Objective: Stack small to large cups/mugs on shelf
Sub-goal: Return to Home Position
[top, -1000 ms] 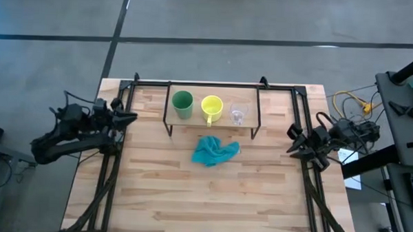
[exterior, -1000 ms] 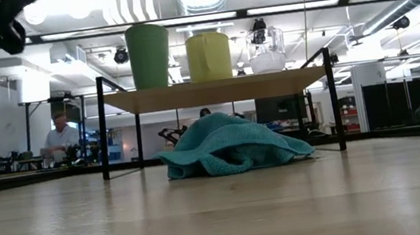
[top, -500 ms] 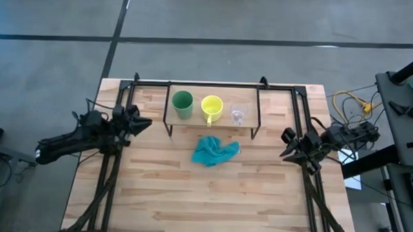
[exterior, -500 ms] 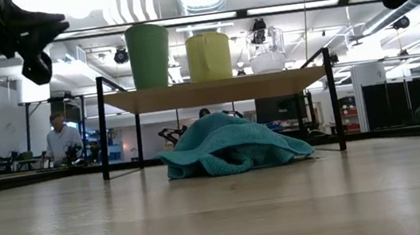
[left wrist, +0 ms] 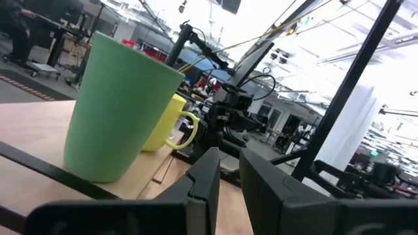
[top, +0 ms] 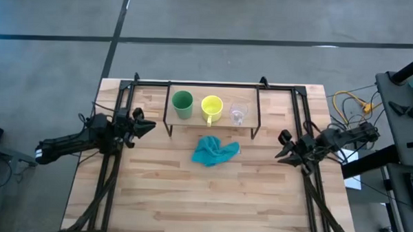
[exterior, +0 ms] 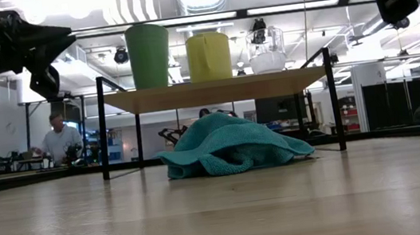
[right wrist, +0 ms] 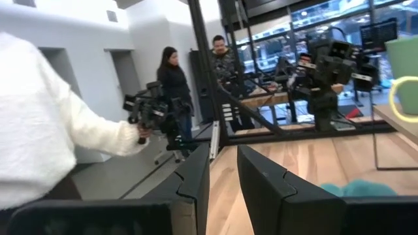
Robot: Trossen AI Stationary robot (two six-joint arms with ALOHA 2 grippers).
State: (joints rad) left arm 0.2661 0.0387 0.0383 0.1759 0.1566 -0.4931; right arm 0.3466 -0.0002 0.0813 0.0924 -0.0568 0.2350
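Three vessels stand in a row on the low wooden shelf at the table's far side. They are the green cup, the yellow mug with its handle toward the near edge, and the small clear glass cup. The low view shows them upright on the shelf plank: green cup, yellow mug, glass cup. My left gripper hovers slightly open just left of the shelf, facing the green cup. My right gripper hovers slightly open to the right of the shelf.
A crumpled teal cloth lies on the table just in front of the shelf, partly under its near edge in the low view. Black frame rails run along the table's left, right and far sides. People stand in the room beyond.
Both arms have swung in over the table. My left gripper has moved toward the table's right, closing on the shelf's left end. My right gripper has moved toward the table's left and slightly toward the near edge. The cups and cloth have stayed still.
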